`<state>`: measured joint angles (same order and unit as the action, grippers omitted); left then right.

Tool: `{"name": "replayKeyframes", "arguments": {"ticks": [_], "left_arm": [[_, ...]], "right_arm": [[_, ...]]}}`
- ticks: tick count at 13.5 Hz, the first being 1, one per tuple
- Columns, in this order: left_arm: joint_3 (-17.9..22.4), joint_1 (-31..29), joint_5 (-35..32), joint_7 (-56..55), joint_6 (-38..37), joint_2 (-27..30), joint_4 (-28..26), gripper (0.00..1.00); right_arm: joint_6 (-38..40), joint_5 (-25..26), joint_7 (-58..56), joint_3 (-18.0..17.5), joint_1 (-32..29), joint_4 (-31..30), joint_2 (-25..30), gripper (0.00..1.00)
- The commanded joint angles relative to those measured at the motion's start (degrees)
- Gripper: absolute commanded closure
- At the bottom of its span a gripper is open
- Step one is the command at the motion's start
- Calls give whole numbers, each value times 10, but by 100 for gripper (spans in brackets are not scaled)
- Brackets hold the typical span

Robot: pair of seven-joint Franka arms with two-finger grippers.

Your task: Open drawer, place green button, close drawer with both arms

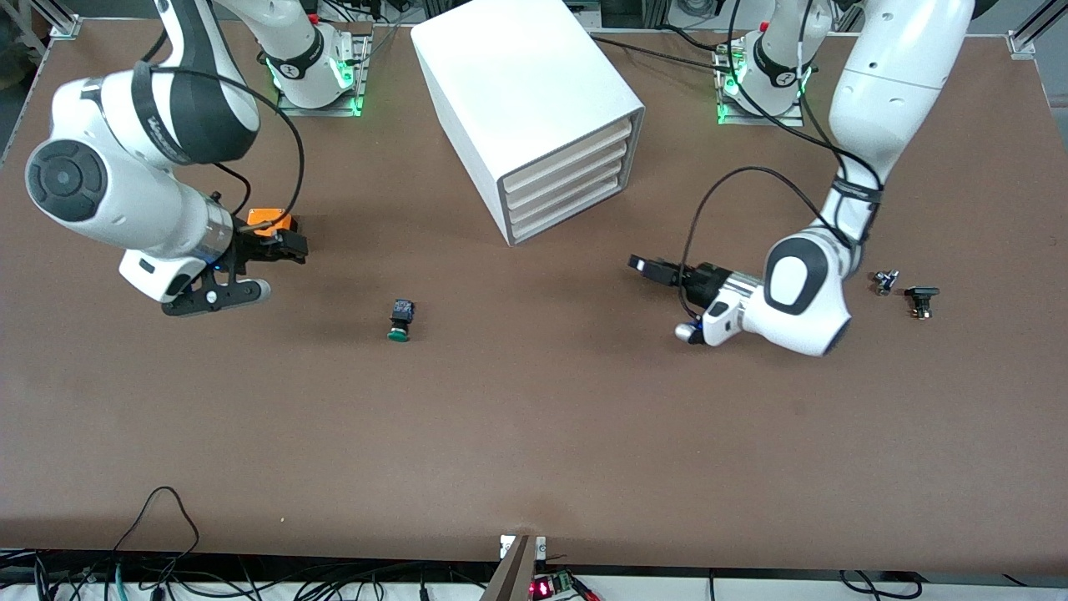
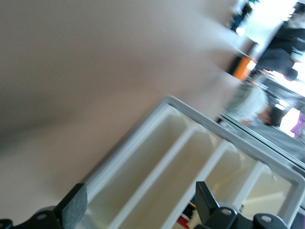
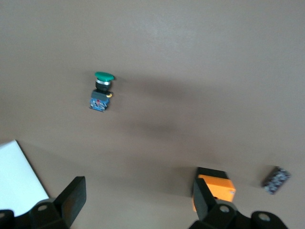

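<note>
The white cabinet (image 1: pixel 517 83) stands at the middle of the table near the bases, and its four cream-fronted drawers (image 1: pixel 567 179) are all shut. The drawer fronts fill the lower right part of the left wrist view (image 2: pixel 190 171). The green-capped button (image 1: pixel 401 320) lies on its side on the table, nearer to the front camera than the cabinet. It also shows in the right wrist view (image 3: pixel 101 93). My left gripper (image 1: pixel 647 267) is open and empty above the table in front of the drawers, pointing at them (image 2: pixel 138 205). My right gripper (image 1: pixel 288 246) (image 3: pixel 138 200) is open and empty beside the orange box (image 1: pixel 269 221), apart from the button.
The orange box (image 3: pixel 217 187) sits toward the right arm's end, partly hidden by my right gripper. A small dark part (image 3: pixel 275 180) lies beside it. Two small black parts (image 1: pixel 886 282) (image 1: pixel 920 300) lie toward the left arm's end. Cables hang along the table's near edge.
</note>
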<state>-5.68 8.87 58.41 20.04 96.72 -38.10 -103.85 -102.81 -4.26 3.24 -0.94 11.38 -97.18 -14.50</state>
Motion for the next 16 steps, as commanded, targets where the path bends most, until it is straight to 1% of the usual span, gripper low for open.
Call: {"name": "replayKeyframes", "arguments": {"ticks": [1,4,5,7,8,9,10,12,13,16], "left_arm": [[-35,18,38,50,22,15,-51,0],[-96,28,40,53,64,16,-93,0],[-108,28,40,53,79,16,-106,0],[-116,29,52,63,90,16,-127,0],[-116,30,59,73,94,16,-136,2],[-116,31,61,82,101,16,-145,12],[-116,32,61,88,109,16,-150,35],[-116,32,60,95,125,16,-156,94],[-116,32,60,97,127,15,-156,100],[-115,32,44,98,144,13,-151,100]], "right_arm": [[-36,-23,62,4,28,9,-25,0],[-82,-15,90,4,64,9,-70,0],[-98,-15,92,4,72,8,-84,0],[-124,-15,93,4,83,0,-108,0],[-138,-15,93,4,85,-8,-115,0],[-155,-15,93,3,86,-17,-123,0],[-169,-15,93,4,86,-24,-132,0],[-191,-15,104,3,86,-35,-146,0],[-199,-14,124,3,86,-39,-153,0],[-217,-15,136,3,93,-39,-174,0]]}}
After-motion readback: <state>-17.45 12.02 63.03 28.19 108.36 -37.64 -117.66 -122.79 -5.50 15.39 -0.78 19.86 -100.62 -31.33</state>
